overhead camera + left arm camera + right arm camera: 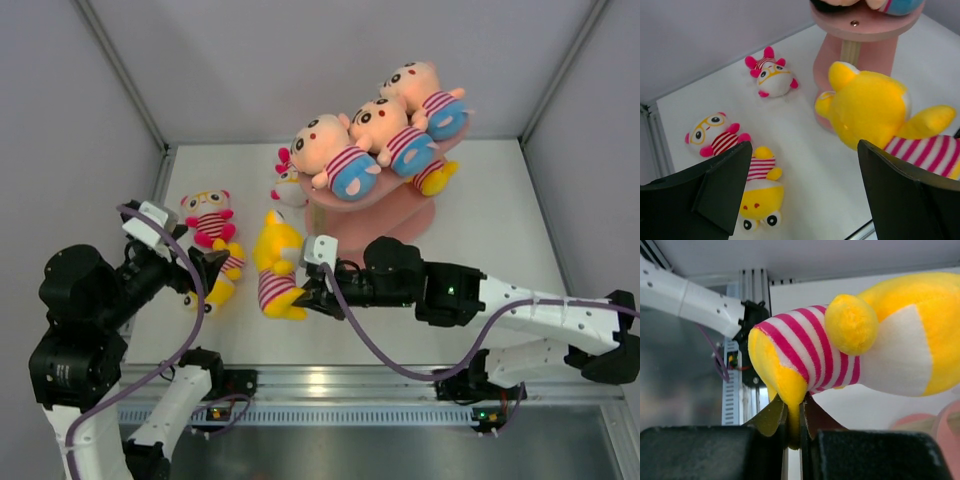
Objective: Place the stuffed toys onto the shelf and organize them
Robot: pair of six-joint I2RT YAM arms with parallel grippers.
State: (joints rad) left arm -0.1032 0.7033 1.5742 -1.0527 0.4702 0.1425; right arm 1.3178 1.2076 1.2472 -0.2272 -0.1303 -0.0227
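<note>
The pink shelf (372, 216) stands at the back centre; it also shows in the left wrist view (836, 55). Three peach dolls (335, 152) lie on its top board, and a yellow doll (436, 178) lies on a lower board. My right gripper (312, 293) is shut on the leg of a big yellow toy (277, 262) in a striped shirt; the pinch shows in the right wrist view (801, 426). My left gripper (207, 270) is open and empty (805, 146), over a small yellow toy (758, 201).
A pink-legged toy with glasses (208, 216) lies at the left of the table (480, 230). A white and pink toy (288, 186) lies by the shelf's left end. Grey walls close in the table on three sides. A metal rail (330, 382) runs along the near edge.
</note>
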